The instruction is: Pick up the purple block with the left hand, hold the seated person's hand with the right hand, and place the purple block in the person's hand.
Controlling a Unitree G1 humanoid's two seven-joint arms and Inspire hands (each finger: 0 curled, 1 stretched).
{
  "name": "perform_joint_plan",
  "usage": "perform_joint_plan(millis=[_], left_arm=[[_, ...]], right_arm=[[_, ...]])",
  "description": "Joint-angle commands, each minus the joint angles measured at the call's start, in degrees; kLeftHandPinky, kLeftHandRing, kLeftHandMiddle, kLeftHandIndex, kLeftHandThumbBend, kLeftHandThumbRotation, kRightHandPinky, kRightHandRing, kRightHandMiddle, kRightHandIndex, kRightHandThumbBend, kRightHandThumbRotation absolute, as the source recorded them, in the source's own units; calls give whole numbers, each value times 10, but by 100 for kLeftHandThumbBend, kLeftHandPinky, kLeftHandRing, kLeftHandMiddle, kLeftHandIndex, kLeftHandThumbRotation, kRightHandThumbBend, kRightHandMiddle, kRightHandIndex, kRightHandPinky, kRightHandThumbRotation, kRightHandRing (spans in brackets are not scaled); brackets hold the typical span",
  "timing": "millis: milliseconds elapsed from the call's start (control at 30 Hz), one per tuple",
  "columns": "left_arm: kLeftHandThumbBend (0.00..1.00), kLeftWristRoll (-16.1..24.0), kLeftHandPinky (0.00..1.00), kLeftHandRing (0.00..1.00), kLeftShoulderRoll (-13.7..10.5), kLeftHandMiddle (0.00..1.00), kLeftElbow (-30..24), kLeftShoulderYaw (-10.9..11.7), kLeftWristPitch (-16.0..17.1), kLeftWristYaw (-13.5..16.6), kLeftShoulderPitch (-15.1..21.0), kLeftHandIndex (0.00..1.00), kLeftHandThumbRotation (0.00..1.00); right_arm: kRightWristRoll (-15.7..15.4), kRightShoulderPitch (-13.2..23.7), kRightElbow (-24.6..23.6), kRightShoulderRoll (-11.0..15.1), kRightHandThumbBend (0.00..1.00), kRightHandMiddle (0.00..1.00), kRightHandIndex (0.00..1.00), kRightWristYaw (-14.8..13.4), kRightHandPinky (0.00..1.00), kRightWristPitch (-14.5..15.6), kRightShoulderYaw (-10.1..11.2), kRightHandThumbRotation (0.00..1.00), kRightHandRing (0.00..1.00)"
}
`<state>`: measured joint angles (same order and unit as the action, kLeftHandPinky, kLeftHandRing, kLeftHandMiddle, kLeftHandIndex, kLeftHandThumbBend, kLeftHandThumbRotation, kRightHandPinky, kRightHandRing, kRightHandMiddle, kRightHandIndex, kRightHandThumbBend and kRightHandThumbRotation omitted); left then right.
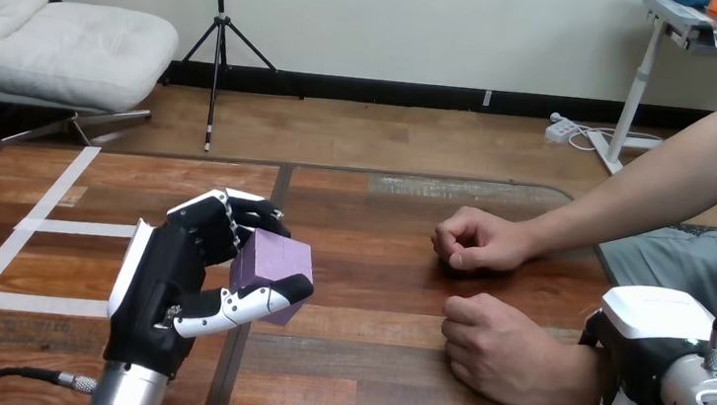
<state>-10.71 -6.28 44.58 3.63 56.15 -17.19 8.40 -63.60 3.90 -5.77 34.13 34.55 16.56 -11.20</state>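
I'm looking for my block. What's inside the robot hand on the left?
A purple block sits inside the left robot hand, fingers curled behind it and the thumb across its front. Its back and underside are covered, so those can't be seen.

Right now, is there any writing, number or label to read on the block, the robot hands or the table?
None: the purple block, the left robot hand holding it, the right robot hand and the table with its white tape strips all look blank.
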Motion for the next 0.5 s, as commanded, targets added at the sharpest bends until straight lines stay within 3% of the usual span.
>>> perform_joint_plan(millis=[0, 467], left_arm=[[84, -6, 37, 44, -1, 51, -34, 11, 0, 0, 16, 52, 11], [84, -8, 37, 44, 1, 51, -35, 12, 3, 0, 14, 52, 10]], right_arm=[[7, 16, 20, 7, 76, 50, 67, 2, 28, 1, -11, 1, 39], [18, 15, 32, 10, 73, 52, 61, -9, 33, -10, -13, 0, 44]])
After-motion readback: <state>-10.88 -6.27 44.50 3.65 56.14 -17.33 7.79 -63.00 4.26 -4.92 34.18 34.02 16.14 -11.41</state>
